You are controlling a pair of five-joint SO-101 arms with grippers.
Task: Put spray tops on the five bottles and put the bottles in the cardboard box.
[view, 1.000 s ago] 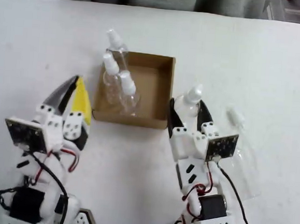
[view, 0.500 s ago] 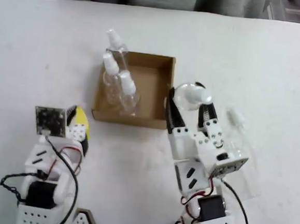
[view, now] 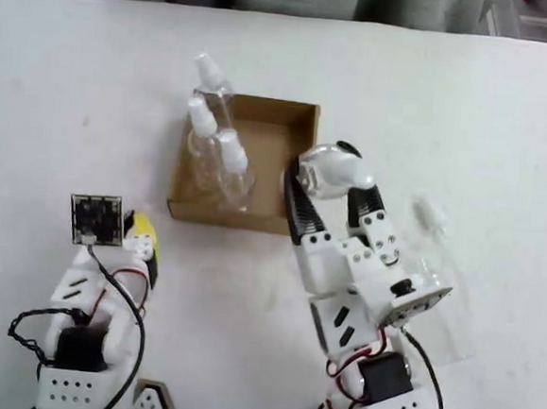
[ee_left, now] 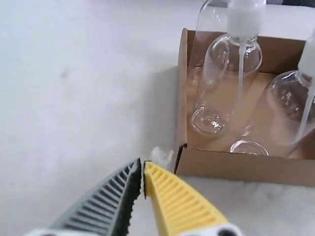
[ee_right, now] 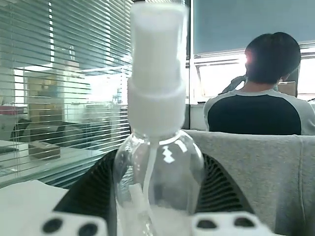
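The cardboard box (view: 293, 135) lies open in the middle of the table. Three clear bottles with white spray tops (view: 218, 158) lean in its left half, and they stand close in the left wrist view (ee_left: 224, 73). My right gripper (view: 329, 192) is shut on a fourth capped bottle (view: 338, 167), held tilted above the box's right wall. That bottle (ee_right: 157, 147) stands upright between the black fingers (ee_right: 91, 189). A loose spray top (view: 431, 214) lies on the table to the right. My left gripper (ee_left: 142, 169) is shut on nothing, low near the box's front left corner (ee_left: 183, 152).
A clear bottle without a top (view: 446, 299) lies on the table right of the right arm. The left arm's base (view: 81, 360) sits at the near left, its yellow finger (view: 143, 232) pointing at the box. The white table stretches bare to the left and back.
The left arm pulled back toward its base and its gripper shut. The right arm raised and tipped its bottle, carrying it left over the box's right wall.
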